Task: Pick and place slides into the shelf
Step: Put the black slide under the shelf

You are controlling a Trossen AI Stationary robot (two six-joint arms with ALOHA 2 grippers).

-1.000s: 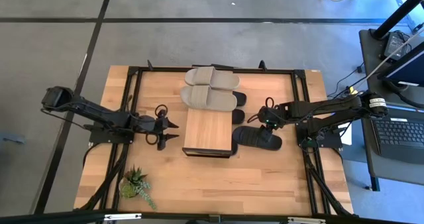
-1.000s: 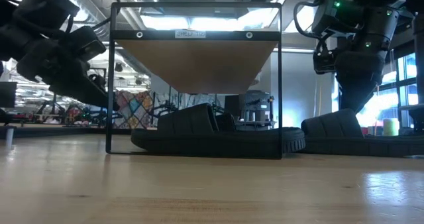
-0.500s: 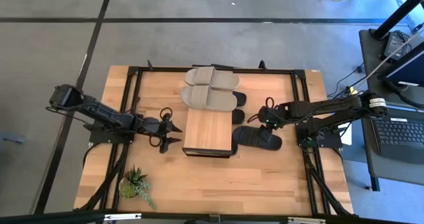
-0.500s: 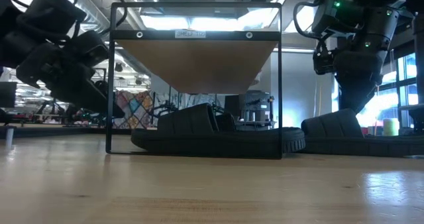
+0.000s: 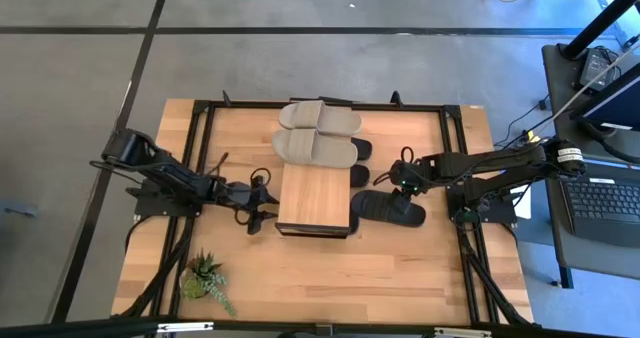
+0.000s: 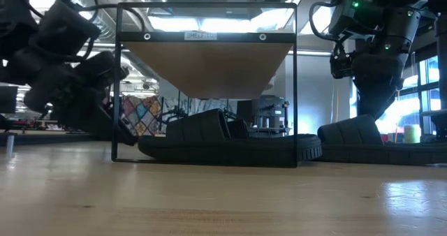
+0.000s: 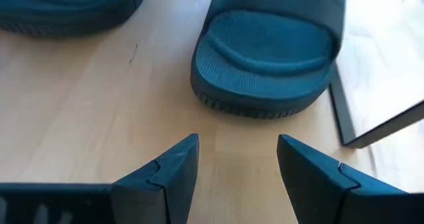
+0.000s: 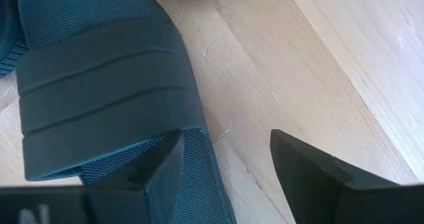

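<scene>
High view: two beige-grey slides [image 5: 318, 133] are lying side by side on the far end of the shelf [image 5: 316, 198], whose wood top is otherwise bare. One black slide [image 5: 389, 207] is sitting on the tabletop [image 5: 330, 278] just to the shelf's right, and the heels of three others are peeking out from under the shelf's right edge. The left gripper [image 5: 258, 202] is hovering low at the shelf's left side; the right gripper [image 5: 398, 177] is hanging over the loose black slide. A small potted plant [image 5: 206, 275] is standing near the front left corner.

Low view: at least one black slide [image 6: 230, 142] is lying on the lower level inside the shelf frame, and the loose one [image 6: 363, 144] is resting outside it, under the right arm.

Left wrist view: the left gripper [image 7: 237, 171] is spread open and empty, its fingers pointing at the toe of a black slide [image 7: 268, 58] just ahead.

Right wrist view: the right gripper [image 8: 225, 164] is also open, straddling the edge of the black slide [image 8: 106, 91] without gripping it.

By my judgement the job is partly done: the beige pair is shelved, some black slides are tucked beneath, and at least one is waiting outside.
</scene>
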